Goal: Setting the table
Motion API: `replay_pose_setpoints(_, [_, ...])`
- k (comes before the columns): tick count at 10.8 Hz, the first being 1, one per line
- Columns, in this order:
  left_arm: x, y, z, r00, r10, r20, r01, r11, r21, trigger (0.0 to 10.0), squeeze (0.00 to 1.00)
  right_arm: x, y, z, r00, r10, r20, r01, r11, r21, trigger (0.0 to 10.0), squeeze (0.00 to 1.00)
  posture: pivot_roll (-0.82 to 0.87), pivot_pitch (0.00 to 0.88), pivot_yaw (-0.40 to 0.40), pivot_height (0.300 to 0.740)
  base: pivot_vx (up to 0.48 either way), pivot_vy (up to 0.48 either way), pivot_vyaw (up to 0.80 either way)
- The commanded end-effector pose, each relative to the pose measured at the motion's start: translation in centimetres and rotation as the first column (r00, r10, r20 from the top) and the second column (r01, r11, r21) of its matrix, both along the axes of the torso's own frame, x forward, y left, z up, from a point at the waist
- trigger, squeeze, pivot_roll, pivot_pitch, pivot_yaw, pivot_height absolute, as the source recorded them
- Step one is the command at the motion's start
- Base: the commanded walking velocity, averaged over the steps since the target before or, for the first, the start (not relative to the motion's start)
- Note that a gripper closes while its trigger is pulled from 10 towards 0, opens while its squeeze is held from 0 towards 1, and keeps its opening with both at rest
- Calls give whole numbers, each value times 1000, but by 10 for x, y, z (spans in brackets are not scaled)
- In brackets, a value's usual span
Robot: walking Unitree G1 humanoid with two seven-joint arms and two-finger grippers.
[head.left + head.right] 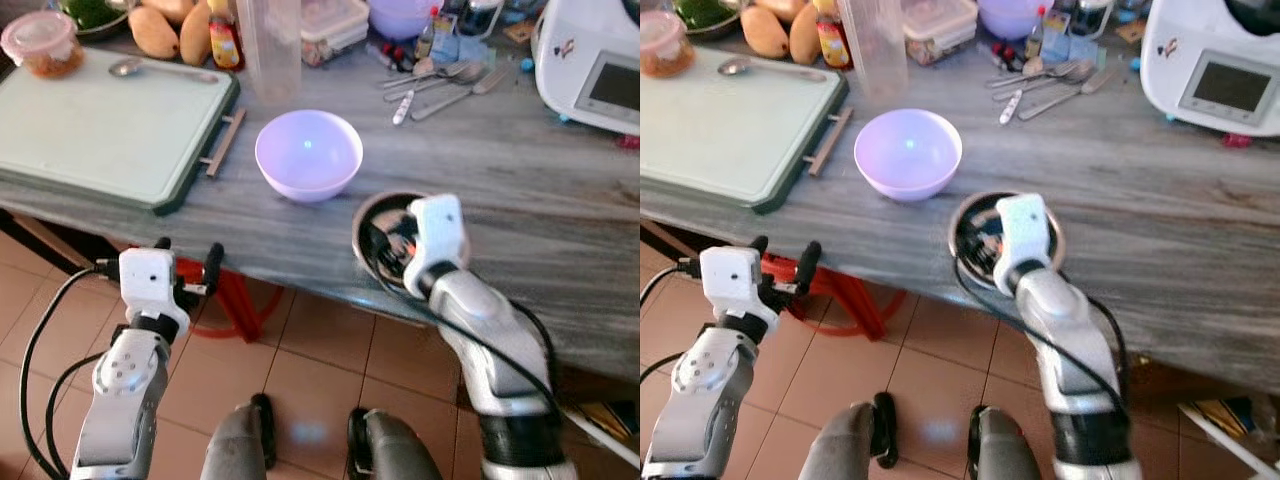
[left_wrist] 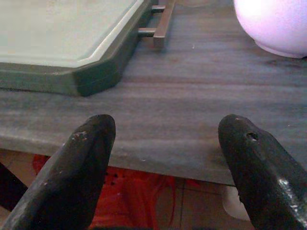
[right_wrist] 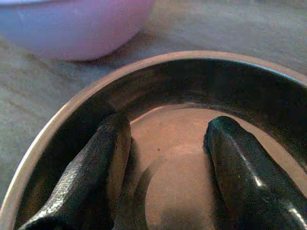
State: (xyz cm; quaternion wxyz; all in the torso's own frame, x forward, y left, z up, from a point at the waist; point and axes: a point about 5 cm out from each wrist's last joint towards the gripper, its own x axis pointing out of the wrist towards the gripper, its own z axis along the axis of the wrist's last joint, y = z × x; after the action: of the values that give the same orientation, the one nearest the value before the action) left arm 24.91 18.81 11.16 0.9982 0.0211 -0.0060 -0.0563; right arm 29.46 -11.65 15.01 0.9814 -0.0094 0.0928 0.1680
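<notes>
The right gripper [image 3: 165,158] reaches down into a steel bowl [image 1: 362,225] at the near edge of the grey table [image 1: 560,200], just beside the lilac bowl [image 1: 308,155]; from the head its wrist hides the fingers, but the right wrist view shows them spread apart inside, gripping nothing. The left gripper [image 2: 168,148] hovers just off the table edge — fingers apart, empty — facing the green tray [image 2: 67,43]. A bottle's [image 1: 224,40] label is unreadable.
</notes>
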Motion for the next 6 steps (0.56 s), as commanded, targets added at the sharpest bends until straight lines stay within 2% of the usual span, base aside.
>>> replay_pose_setpoints(1, [-3, 1, 2, 1000, -10, 7, 10, 1000, 10, 10000, 0, 2, 0, -6, 1000, 1, -27, -1, 1000, 6, 10000, 0, -22, 223, -4, 740, 0, 0, 0])
replay_pose_setpoints(6, [0, -2, 4, 1000, -17, 11, 17, 1000, 5, 10000, 0, 14, 12, 1, 999, 47, -11, -46, 998, 33, 10000, 0, -23, 223, -3, 740, 0, 0, 0])
